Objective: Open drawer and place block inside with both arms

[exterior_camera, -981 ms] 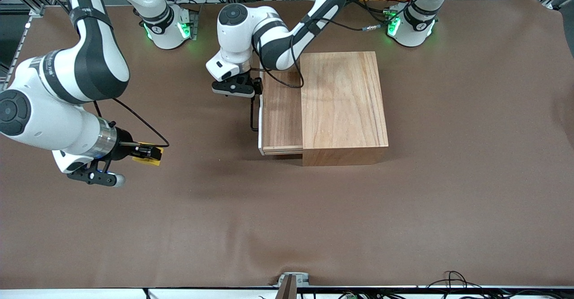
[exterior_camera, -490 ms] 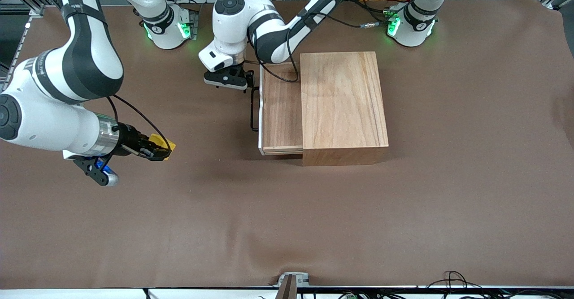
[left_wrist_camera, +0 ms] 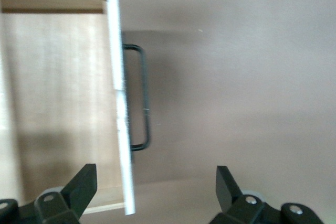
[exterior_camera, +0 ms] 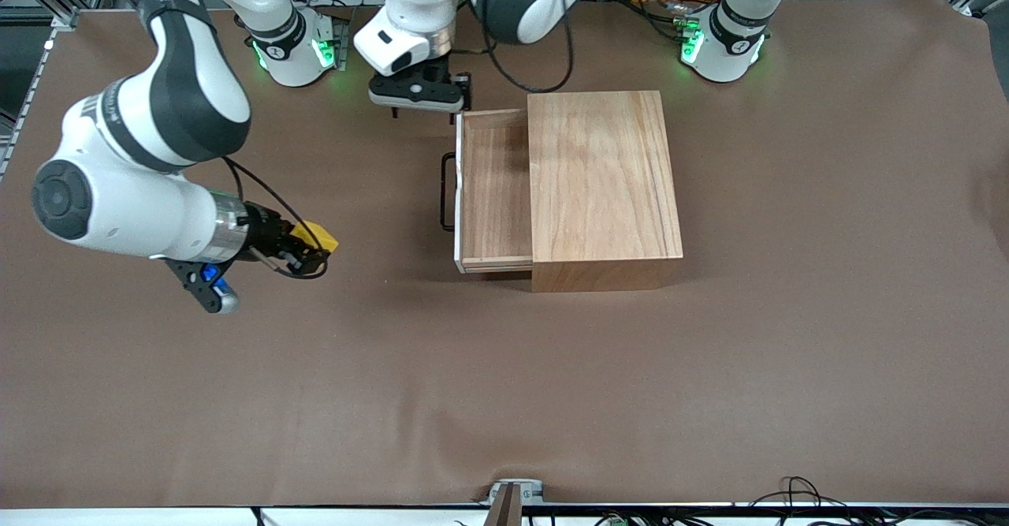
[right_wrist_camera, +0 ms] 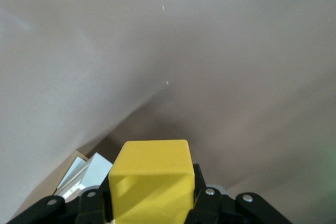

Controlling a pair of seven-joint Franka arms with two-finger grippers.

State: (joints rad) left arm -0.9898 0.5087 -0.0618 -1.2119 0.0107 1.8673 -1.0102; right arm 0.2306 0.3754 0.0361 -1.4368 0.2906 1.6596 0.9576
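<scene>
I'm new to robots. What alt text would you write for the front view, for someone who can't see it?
The right end effector holds a small yellow block above a brown table, toward the right arm's end from a wooden box whose drawer is pulled open. The left end effector, fingers open, hangs over the table beside the drawer's corner.

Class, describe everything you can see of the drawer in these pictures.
The drawer is a shallow light-wood tray with a white-edged front panel and a thin black wire handle. It stands partly pulled out of the wooden box, toward the right arm's end of the table, its visible part empty. Nothing grips it; the open left gripper hangs above its farther corner.
</scene>
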